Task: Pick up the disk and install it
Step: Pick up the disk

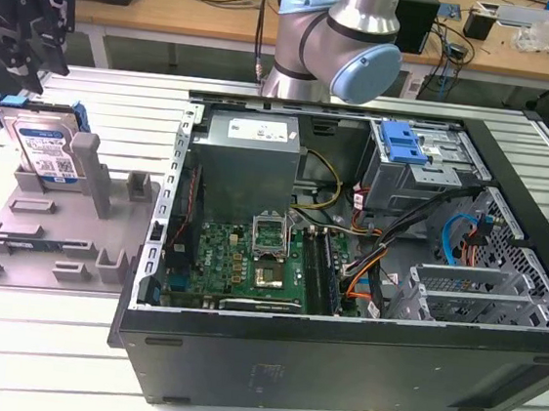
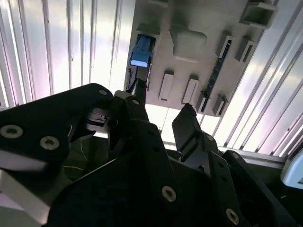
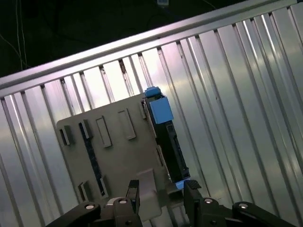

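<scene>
In the exterior view, the disk (image 1: pixel 45 147) stands on edge in a slot of a grey fixture (image 1: pixel 55 236) on the ribbed table (image 1: pixel 42 358), at the exterior view's left of the open case (image 1: pixel 336 369). The gripper (image 1: pixel 24 47) hangs above the disk, apart from it. A blue bracket (image 1: pixel 404 141) sits atop the cage inside the case.

In the second wrist view, the gripper (image 2: pixel 163 118) has its fingers (image 2: pixel 189 127) spread, with nothing between them. The disk (image 2: pixel 142 49) shows edge-on in the fixture (image 2: pixel 189 23) beyond.

In the first wrist view, the gripper (image 3: pixel 162 196) is spread and empty over the fixture (image 3: pixel 113 146). The disk (image 3: pixel 166 137) stands at the fixture's edge, clear of the fingertips (image 3: pixel 191 191).
</scene>
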Motion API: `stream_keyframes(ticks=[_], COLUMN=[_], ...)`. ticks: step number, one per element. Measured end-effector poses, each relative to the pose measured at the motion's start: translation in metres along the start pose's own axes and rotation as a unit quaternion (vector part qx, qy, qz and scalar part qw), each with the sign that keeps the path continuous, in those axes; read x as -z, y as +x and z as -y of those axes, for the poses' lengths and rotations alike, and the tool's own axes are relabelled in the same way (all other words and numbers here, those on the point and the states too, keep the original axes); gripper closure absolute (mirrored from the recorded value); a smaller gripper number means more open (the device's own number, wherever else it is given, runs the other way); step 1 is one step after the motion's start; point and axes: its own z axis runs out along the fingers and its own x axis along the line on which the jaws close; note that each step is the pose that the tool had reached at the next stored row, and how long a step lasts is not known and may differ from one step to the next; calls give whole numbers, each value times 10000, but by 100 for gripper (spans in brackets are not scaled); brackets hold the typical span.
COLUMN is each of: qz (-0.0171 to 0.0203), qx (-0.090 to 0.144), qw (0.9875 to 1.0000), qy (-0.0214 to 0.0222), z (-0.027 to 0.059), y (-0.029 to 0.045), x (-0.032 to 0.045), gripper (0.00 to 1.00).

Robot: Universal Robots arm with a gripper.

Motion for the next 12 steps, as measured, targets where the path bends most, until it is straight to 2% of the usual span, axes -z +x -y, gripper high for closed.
stream_keyframes(ticks=[4, 12], qz=[-2, -6], qx=[89, 212], qw=[10000, 9998], qy=[-1, -5], z=[-48, -211], y=[-8, -52], x=[-17, -59], gripper=[50, 50])
